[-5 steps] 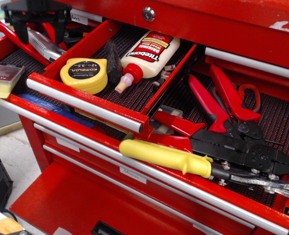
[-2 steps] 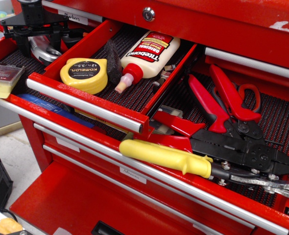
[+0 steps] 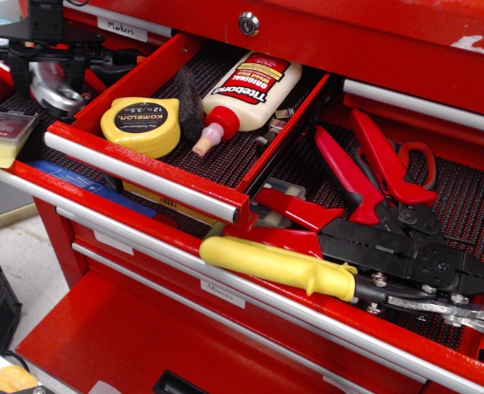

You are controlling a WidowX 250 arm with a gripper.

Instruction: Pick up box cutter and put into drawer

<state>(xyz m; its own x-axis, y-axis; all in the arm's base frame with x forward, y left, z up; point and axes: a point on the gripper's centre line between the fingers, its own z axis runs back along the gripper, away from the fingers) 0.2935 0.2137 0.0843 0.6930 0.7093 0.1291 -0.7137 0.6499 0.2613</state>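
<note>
In the single observation view you have the black gripper (image 3: pixel 52 72) at the far upper left, its two dark fingers (image 3: pixel 30 66) pointing down on either side of the slim silver-grey ridged metal box cutter (image 3: pixel 55 94), which shows as a rounded metal end between and just below the tips. The jaws look closed on it, and the cutter seems raised off the dark ribbed liner of the left compartment rather than lying flat, though the angle makes that hard to confirm. So the pickup looks done or nearly so, and what is left for you is the carry and the release. To the right of the gripper, just across a red divider, is the open red metal drawer (image 3: pixel 143 168) with its silver handle bar, holding a yellow round tape measure (image 3: pixel 141 125) and a white glue bottle with red nozzle (image 3: pixel 246 92). Free liner shows around both, so a spot to set the cutter down seems available. The cutter is not yet in that drawer.
</note>
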